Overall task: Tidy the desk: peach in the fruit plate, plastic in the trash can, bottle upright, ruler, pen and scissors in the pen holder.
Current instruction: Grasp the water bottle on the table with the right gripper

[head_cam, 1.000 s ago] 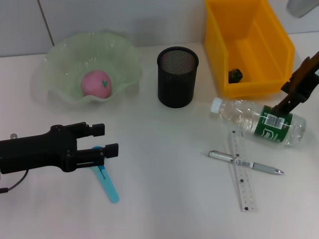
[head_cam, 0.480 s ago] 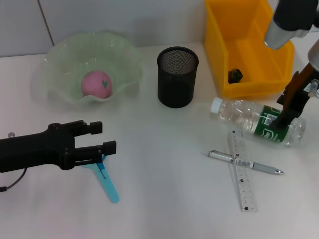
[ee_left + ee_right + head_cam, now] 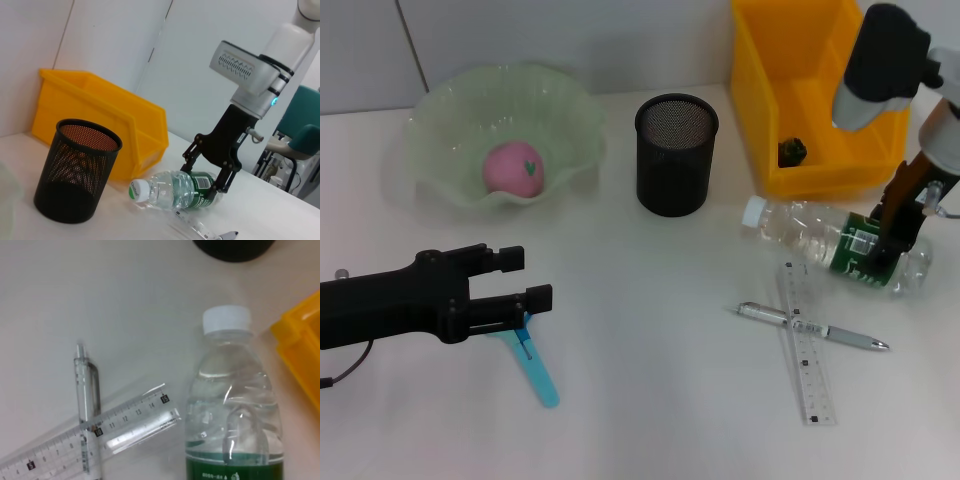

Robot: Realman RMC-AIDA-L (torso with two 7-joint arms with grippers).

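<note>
- White desk (image 3: 650, 400): carries every item below.
- Yellow trash can (image 3: 810, 95): far right of the desk, open top; a small dark scrap (image 3: 792, 151) lies on its floor.
- Fruit plate (image 3: 450, 140): pale green with a wavy rim, far left; the pink peach (image 3: 513, 169) rests inside it.
- Left gripper (image 3: 532, 280): black, low on the left of the desk, fingers spread and holding nothing; its lower finger lies over the handle end of the scissors.
- Right gripper (image 3: 880, 258): down on the bottle's green label, one dark finger on each side of the body; whether the pads press the plastic cannot be told.
- Bottle (image 3: 810, 238): clear, with a white cap, lying on its side just in front of the trash can, cap towards the pen holder.
- Pen holder (image 3: 676, 154): black mesh cup, upright, between fruit plate and trash can.
- Ruler (image 3: 807, 345): clear, lying over the pen just in front of the bottle.
- Pen (image 3: 812, 327): silver, lying crosswise under the ruler.
- Scissors (image 3: 534, 363): light blue, flat on the desk, partly hidden under the left gripper.
</note>
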